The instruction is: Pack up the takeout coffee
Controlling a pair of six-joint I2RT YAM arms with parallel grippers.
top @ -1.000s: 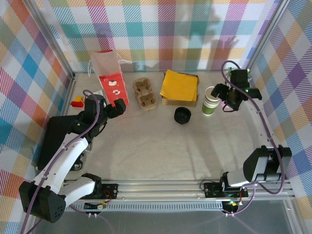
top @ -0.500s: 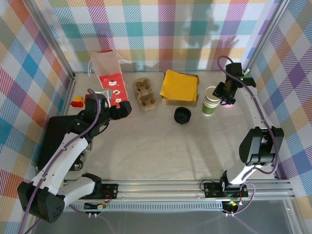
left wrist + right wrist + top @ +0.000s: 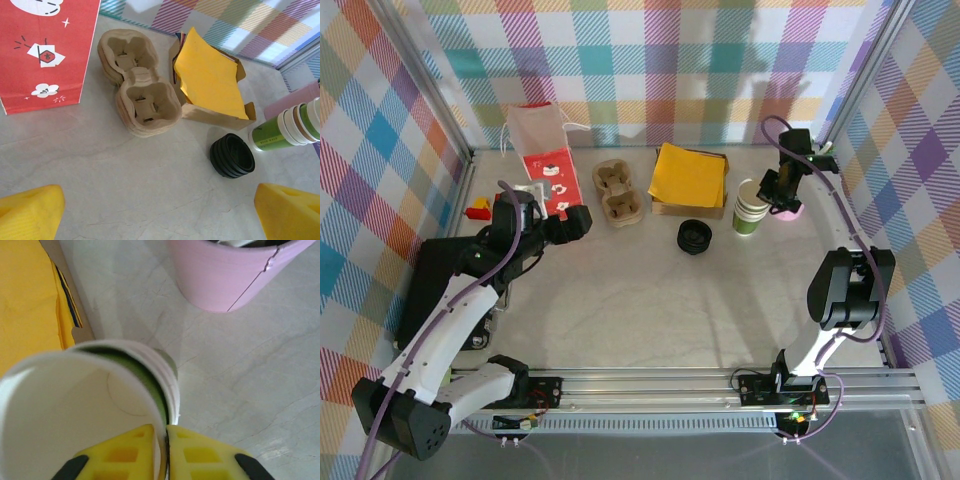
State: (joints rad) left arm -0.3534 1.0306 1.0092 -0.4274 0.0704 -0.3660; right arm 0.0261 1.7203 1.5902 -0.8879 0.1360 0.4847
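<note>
At the near edge of the worktop (image 3: 650,320) stand both arm bases. The left arm reaches forward and inward, and its left pincer (image 3: 575,222) hangs over bare surface with jaws spread wide and nothing between them; its yellow fingertips (image 3: 30,212) sit at opposite lower corners of the left wrist view. Beyond it lies the black lid (image 3: 693,237), apparently a short stack. Further back are the empty pulp carrier (image 3: 620,193), the red bag (image 3: 545,165) and the box of yellow napkins (image 3: 688,178). The green cup (image 3: 750,208) stands upright at the right, just beside the napkin box and near the pink cup (image 3: 235,275). It tops a nested stack, with several rims visible in the left wrist view. The right arm is stretched far along the right side, its wrist turned down onto the rim. The right pincer (image 3: 166,432) is closed on the cup wall, one finger inside and one outside. We judge the step in hand to be drawing this cup off its stack. The lift should run straight up and slowly. The pinch is narrow and the paper thin, so pressure should be firm without creasing the rim. Lower cups may cling and rise too, or the stack may tip toward the pink cup.
</note>
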